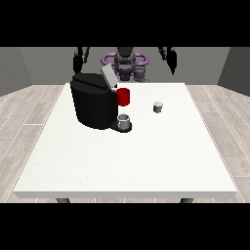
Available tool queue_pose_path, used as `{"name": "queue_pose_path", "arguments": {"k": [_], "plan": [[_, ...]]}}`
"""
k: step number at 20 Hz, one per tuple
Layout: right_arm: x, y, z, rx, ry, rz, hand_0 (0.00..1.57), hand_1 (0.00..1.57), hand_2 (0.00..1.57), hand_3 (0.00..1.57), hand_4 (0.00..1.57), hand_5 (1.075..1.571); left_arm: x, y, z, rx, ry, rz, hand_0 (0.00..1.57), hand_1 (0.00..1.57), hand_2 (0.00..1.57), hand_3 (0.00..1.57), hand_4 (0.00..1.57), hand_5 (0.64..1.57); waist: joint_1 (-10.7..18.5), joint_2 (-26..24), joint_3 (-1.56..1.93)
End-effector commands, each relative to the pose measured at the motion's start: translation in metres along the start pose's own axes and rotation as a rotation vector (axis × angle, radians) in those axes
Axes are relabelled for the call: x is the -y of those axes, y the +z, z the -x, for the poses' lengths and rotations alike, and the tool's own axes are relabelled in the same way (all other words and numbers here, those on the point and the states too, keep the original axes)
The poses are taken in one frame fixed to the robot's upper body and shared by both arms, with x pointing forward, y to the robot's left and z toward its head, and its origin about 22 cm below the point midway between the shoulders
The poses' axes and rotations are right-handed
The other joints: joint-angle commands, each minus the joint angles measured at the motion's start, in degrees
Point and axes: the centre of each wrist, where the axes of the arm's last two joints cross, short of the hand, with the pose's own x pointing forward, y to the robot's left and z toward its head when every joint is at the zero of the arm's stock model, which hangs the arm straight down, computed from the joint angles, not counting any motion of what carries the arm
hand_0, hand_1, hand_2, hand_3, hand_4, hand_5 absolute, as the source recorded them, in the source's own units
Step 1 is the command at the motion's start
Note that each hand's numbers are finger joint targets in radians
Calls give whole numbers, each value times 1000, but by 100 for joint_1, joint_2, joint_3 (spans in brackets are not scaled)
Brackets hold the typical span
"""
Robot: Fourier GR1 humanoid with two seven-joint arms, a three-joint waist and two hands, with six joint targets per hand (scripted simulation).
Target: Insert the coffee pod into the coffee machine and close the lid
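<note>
Both robot hands [78, 62] [172, 61] hang raised, finger state unclear; coffee machine [93, 100] shows no readable writing.

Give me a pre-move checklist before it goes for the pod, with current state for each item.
1. Coffee pod free on the white table, upright, nothing touching it: ok.
2. Lid of the coffee machine raised, so the slot is open: ok.
3. Pod slot itself unobstructed: cannot tell, the opening is not visible from the front view.
4. Hand at the view's right raised above the table's far edge, holding nothing: ok; finger pose cannot tell.
5. Hand at the view's left raised behind the machine, apart from it: ok.
6. Grey cup on the machine's tray, away from the pod: ok.
</note>
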Motion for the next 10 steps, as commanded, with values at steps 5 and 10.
{"name": "queue_pose_path", "arguments": {"k": [5,10], "plan": [[-26,3,6,-11,-49,-23,0,0,0,0,128,1571,1,7,17,84,-20,96,0,0,0,0,213,1571,-138,-82,-86],[-20,-15,-11,205,-102,145,0,0,0,0,94,1571,-36,-32,-23,127,-224,80,0,0,0,0,0,1571,-502,352,-83]]}}
